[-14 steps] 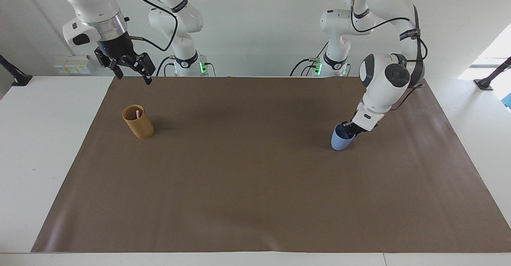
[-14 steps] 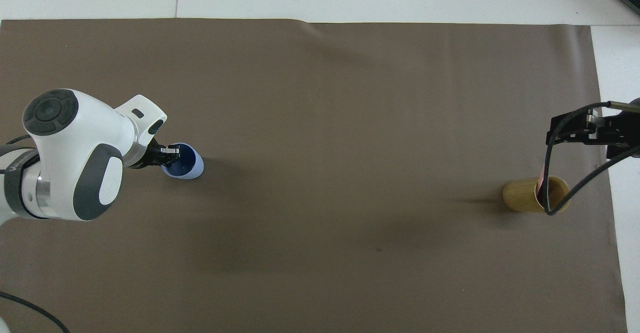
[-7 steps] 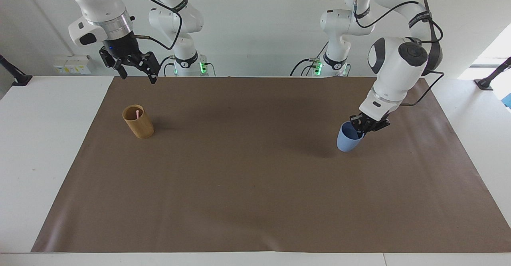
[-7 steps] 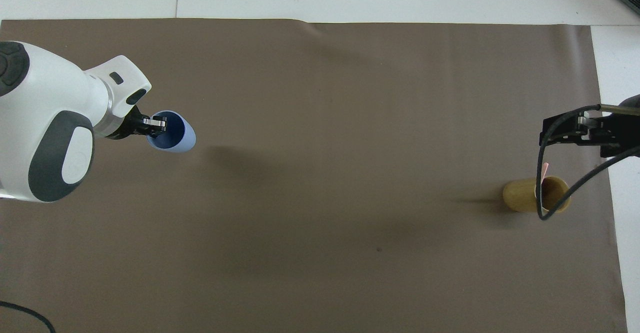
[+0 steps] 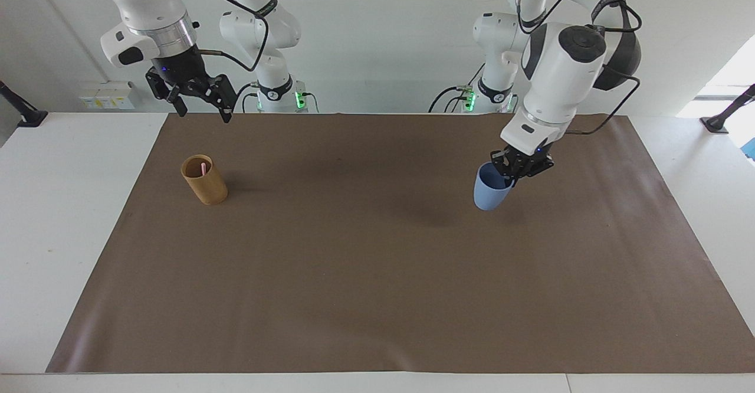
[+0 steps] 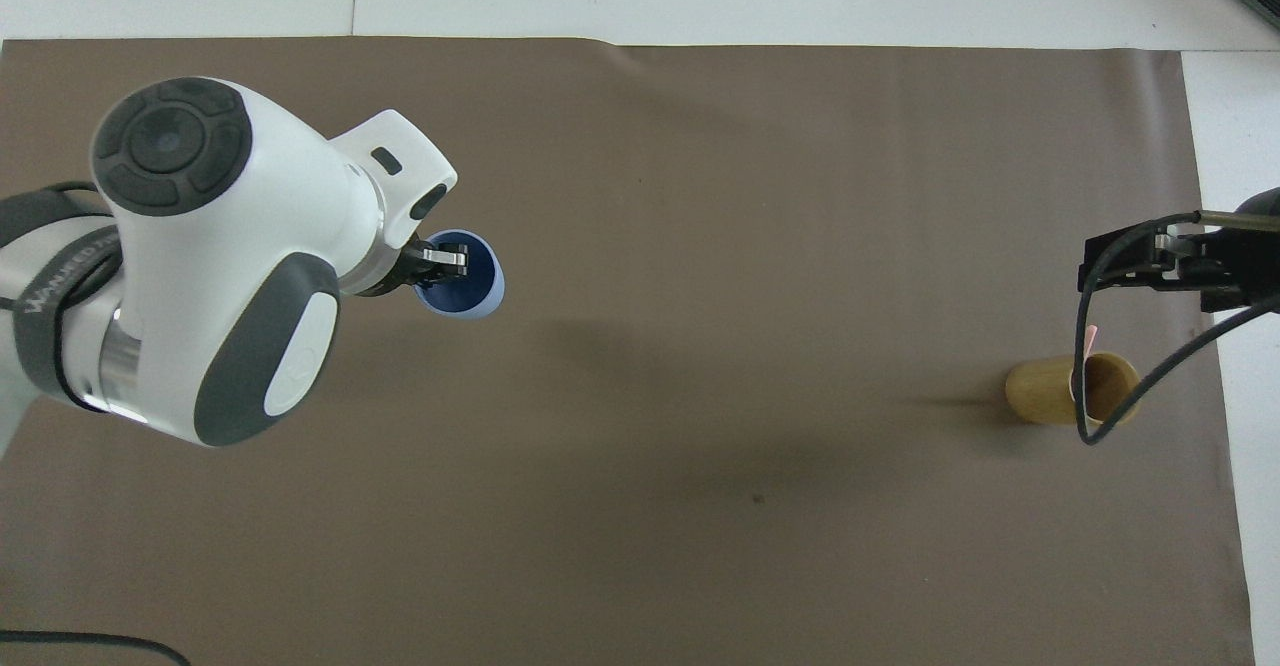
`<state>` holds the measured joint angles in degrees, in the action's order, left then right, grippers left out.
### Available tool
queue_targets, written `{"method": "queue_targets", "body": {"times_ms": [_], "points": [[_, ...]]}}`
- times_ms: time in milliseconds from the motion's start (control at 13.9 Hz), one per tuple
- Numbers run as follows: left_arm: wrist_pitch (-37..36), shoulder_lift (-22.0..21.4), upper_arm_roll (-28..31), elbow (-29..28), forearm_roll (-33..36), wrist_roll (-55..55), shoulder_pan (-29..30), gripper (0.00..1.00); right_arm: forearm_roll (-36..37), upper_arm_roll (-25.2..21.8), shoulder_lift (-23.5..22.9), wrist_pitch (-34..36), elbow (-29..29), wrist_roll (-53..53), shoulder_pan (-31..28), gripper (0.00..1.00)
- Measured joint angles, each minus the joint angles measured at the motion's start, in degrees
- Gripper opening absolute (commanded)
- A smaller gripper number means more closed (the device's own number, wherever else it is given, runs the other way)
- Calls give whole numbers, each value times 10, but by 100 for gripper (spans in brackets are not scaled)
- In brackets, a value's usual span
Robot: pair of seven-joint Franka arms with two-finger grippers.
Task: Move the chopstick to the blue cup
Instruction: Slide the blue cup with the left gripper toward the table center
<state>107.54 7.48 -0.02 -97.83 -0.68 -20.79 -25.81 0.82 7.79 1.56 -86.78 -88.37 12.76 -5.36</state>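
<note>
The blue cup (image 5: pixel 488 189) hangs in the air over the mat, toward the left arm's end, its shadow on the mat below. My left gripper (image 5: pixel 514 172) is shut on its rim, one finger inside; in the overhead view the left gripper (image 6: pixel 440 264) grips the blue cup (image 6: pixel 478 291) at the rim. A pink chopstick (image 5: pixel 203 169) stands in the tan wood-coloured cup (image 5: pixel 204 180) toward the right arm's end; the overhead view shows the chopstick's tip (image 6: pixel 1091 336) above the tan cup (image 6: pixel 1045 393). My right gripper (image 5: pixel 199 99) is open and empty, high over the mat beside the tan cup; it also shows in the overhead view (image 6: pixel 1150 264).
A brown mat (image 5: pixel 354 275) covers most of the white table (image 5: pixel 53 216). The right arm's black cable (image 6: pixel 1095 416) hangs across the tan cup in the overhead view.
My left gripper has lifted the blue cup off the mat and carried it toward the table's middle. My right gripper held still.
</note>
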Motion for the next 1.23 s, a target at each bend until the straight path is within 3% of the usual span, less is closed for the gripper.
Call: {"method": "queue_targets", "body": {"times_ms": [433,866,1227], "points": [[81,93,-3,24,-1,-139,-115,0,0,0,-1,0,-1,-24,0,100],[109,109,-5,17,-1,-159,-159,0,1,0,-1,1,-3,-25,0,100],[138,134,-5,9,-1,-176,-161,0,1,0,-1,1,-5,-25,0,100]]}}
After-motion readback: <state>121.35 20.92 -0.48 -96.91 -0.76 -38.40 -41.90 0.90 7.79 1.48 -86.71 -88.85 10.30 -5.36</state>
